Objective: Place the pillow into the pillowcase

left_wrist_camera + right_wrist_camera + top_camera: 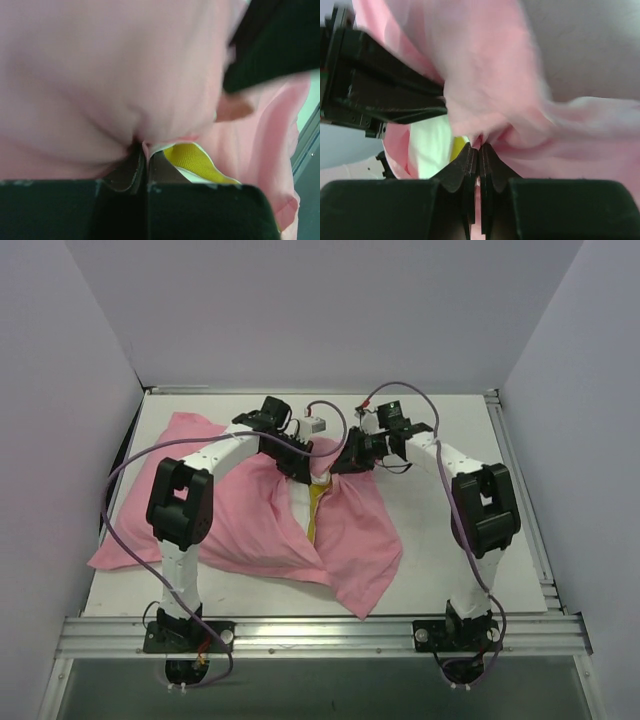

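The pillowcase [250, 530] is spread from the left edge of the desk [450, 570] across the centre, w/ one corner draped toward the near edge. The pillow [316, 502] is mostly hidden inside it; only a slim white-and-yellow strip is seen at desk centre, where the cloth parts. The left jaws are clamped together on a pinch of pink cloth, w/ the yellow trim [192, 159] seen just beside them. The right jaws are likewise clamped on pink cloth, w/ white pillow showing just to their left. Both pinches sit close together, just beyond desk centre toward the far edge. Risks, as judged: thin cloth may be pulled out of either pinch if the arms are drawn apart too hard; the pillow may be dragged back out if only one layer is held; the wrists are near enough for a knock; the cables [130, 470] could be snagged. Room: the right side & far-right corner are bare. The left edge is reached by cloth, so slack there could be dragged off. Walls [60, 390] stand close on 3 sides.
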Robot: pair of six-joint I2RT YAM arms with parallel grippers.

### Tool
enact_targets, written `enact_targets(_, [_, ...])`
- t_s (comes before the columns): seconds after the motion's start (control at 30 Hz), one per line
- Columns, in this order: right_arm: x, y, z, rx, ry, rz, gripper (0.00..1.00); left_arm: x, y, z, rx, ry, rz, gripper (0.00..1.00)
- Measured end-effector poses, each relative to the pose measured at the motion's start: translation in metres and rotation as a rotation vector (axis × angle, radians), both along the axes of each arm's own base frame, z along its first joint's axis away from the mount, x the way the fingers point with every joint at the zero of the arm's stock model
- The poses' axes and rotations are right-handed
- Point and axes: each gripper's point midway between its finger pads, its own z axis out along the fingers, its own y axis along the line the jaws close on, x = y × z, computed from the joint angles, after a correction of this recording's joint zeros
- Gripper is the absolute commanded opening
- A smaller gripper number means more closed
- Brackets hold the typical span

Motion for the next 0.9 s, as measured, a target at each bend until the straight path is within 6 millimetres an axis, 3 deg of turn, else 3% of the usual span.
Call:
enact_targets(0.1, [-0.016, 0.011, 0.002, 0.007, -0.022, 0.037, 0.0, 0.005, -0.014, -0.005, 0.015, 0.017, -0.004, 0.0])
enact_targets(0.23, [-0.018, 0.009, 0.008, 0.012, -0.033, 0.04, 0.01, 0.003, -0.021, -0.009, 0.016, 0.078, 0.025, 0.0])
enact_targets(0.3, [-0.017, 0.005, 0.006, 0.002, -0.037, 0.039, 0.18, 0.008, -0.021, -0.006, -0.006, 0.105, 0.063, 0.0])
enact_targets(0.33, [-0.019, 0.002, 0.004, -0.007, -0.032, 0.04, 0.45, 0.012, -0.02, -0.005, -0.017, 0.124, 0.093, 0.01])
enact_targets(0.4, [-0.025, -0.004, -0.001, -0.024, -0.003, 0.046, 0.61, 0.025, -0.022, -0.001, -0.043, 0.112, 0.133, 0.17])
enact_targets(0.43, [-0.025, -0.007, -0.002, -0.031, 0.01, 0.044, 0.64, 0.033, -0.023, 0.001, -0.053, 0.1, 0.155, 0.32])
enact_targets(0.57, [-0.018, -0.026, -0.005, -0.048, 0.041, 0.007, 0.59, 0.054, -0.027, 0.014, -0.095, 0.053, 0.213, 0.47])
enact_targets(0.73, [-0.008, -0.06, -0.006, -0.065, 0.067, -0.061, 0.54, 0.077, -0.034, 0.035, -0.123, -0.043, 0.236, 0.49])
enact_targets(0.8, [-0.011, -0.069, -0.007, -0.077, 0.075, -0.062, 0.53, 0.08, -0.033, 0.037, -0.112, -0.065, 0.246, 0.5])
enact_targets(0.9, [-0.032, -0.071, -0.012, -0.096, 0.107, -0.032, 0.52, 0.076, -0.023, 0.039, -0.069, -0.109, 0.225, 0.59])
